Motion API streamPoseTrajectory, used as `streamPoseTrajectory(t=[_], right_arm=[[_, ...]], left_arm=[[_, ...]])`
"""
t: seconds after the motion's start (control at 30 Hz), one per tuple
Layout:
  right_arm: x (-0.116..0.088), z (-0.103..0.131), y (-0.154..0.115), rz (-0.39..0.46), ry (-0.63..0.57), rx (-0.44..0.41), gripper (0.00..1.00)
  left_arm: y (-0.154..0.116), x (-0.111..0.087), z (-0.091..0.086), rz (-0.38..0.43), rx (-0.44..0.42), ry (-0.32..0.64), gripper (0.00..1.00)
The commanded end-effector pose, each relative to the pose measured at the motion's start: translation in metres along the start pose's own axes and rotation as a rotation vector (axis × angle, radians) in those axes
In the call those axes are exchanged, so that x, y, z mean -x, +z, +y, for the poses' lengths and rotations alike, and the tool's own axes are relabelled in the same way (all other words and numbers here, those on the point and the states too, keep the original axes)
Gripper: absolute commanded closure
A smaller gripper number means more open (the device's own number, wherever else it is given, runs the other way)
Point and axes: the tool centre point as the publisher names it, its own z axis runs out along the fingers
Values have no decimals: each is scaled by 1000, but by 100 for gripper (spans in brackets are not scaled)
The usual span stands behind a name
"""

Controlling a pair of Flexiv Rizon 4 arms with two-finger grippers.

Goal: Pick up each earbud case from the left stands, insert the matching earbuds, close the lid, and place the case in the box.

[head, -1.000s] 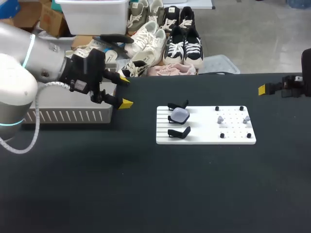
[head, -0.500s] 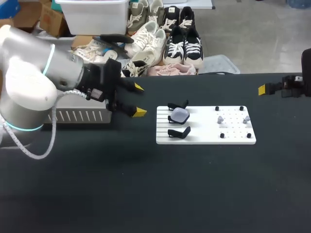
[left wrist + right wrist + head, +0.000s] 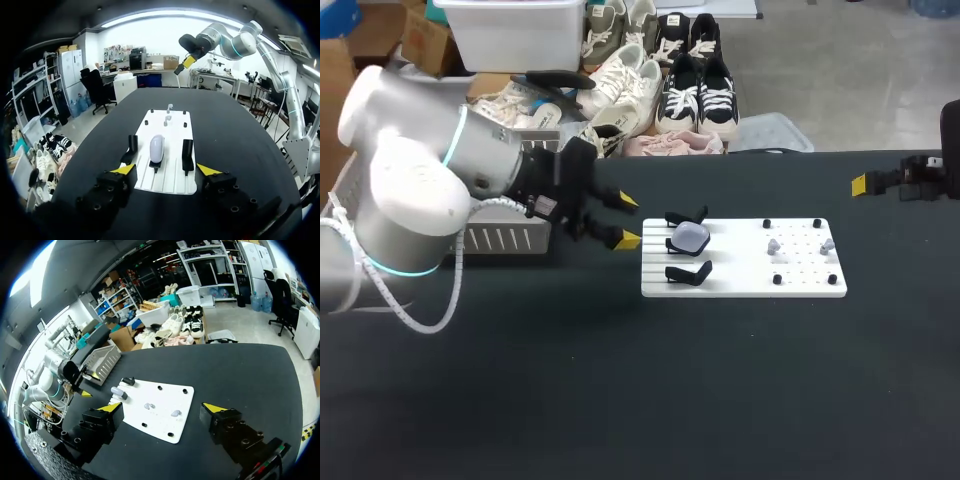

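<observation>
Head view is showing my left claw hovering over the black bench, just beside the near edge of the white board. Its two yellow tips are standing wide apart and are gripping nothing. The left arm is coming in past the slatted box, which is sitting at the bench's left edge and is partly hidden behind the arm.

The earbud case, pale and rounded, is lying on the board between two black stands, its lid down. Two small earbuds are resting farther along the board, well apart from the case, among four black pegs.

From the left wrist, the left claw is pointing straight along the board, with the case lying ahead of the open fingers and in line with the gap between them, not touching either tip. The stands are flanking the case on both sides.

My right claw is hanging at the bench's far right, well apart from the board. From its own wrist, the right claw is spread wide and is carrying nothing, with the board and earbuds lying ahead of it.
</observation>
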Motion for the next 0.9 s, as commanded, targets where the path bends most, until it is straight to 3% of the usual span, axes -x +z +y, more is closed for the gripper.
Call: streamPoseTrajectory(t=[0.03, 0.07, 0.13, 0.37, 0.47, 0.57, 0.67, 0.9], right_arm=[[0, -1, 0, 1, -1, 3, 0], [0, -1, 0, 1, -1, 3, 0], [0, -1, 0, 1, -1, 3, 0], [0, -1, 0, 1, -1, 3, 0], [0, -1, 0, 1, -1, 3, 0], [0, -1, 0, 1, -1, 3, 0], [0, -1, 0, 1, -1, 3, 0], [0, -1, 0, 1, -1, 3, 0]], left_arm=[[11, 1, 7, 0, -9, -1, 25], [13, 1, 7, -1, -10, -2, 6], [18, 0, 8, 1, -15, -4, 9], [29, -4, 9, 4, -28, -1, 7], [33, -5, 10, 4, -36, -3, 18], [36, -6, 11, 3, -40, -4, 18], [39, -6, 12, 2, -44, -4, 26], [45, -7, 16, 0, -45, -3, 19]])
